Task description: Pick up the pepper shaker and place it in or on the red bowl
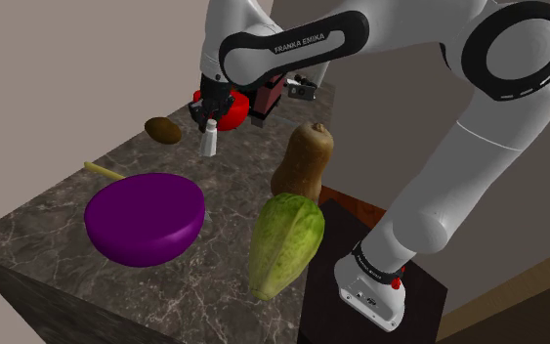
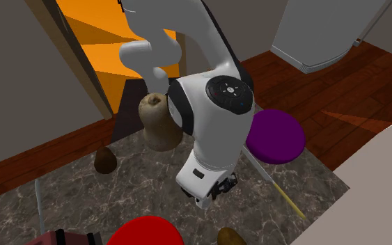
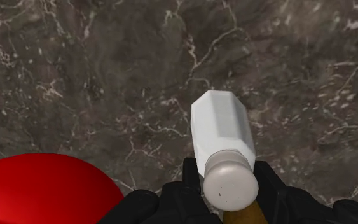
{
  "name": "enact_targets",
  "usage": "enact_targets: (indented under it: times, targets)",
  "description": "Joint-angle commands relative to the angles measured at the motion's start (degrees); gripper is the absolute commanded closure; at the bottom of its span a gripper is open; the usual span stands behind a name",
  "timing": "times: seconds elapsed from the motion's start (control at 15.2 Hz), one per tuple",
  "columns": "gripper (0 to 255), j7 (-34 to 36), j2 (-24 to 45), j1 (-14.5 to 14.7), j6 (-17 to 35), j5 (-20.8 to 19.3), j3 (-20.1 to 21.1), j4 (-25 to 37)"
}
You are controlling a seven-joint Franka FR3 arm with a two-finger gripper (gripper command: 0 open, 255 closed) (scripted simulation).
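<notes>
The pepper shaker (image 3: pixel 224 139) is a white faceted bottle with a rounded pale cap. My black gripper (image 3: pixel 229 194) is shut on it near the cap, one finger on each side. In the shoulder view the shaker (image 1: pixel 208 142) hangs upright under the gripper (image 1: pixel 209 123), its base close to the dark marble counter (image 1: pixel 58 220); I cannot tell whether it touches. The red bowl (image 1: pixel 230 112) stands just behind the shaker, toward the counter's far end. It also appears beside the gripper as a red bowl (image 3: pixel 44 191), and at the near edge of the second exterior view as a red bowl (image 2: pixel 145 233).
A purple bowl (image 1: pixel 146 217), a green leafy vegetable (image 1: pixel 284 242) and a tan squash (image 1: pixel 302 156) take up the near half of the counter. A kiwi (image 1: pixel 163 130) lies to the shaker's left in the shoulder view, with a yellow stick (image 1: pixel 102 170) nearer the edge. A dark red box (image 1: pixel 268 98) stands by the red bowl.
</notes>
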Motion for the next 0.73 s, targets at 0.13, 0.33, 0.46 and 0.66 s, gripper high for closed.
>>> enact_targets:
  times: [0.13, 0.33, 0.46, 0.66]
  targets:
    - [255, -0.88, -1.33, -0.06, -2.94, 0.83, 0.04, 1.70]
    - [255, -1.39, -2.12, -0.07, -5.10, 1.31, 0.06, 3.15]
    - [255, -1.71, -2.58, -0.07, -6.55, 1.60, 0.07, 4.17]
    - [255, -2.15, -3.19, -0.07, -8.73, 1.97, 0.08, 5.81]
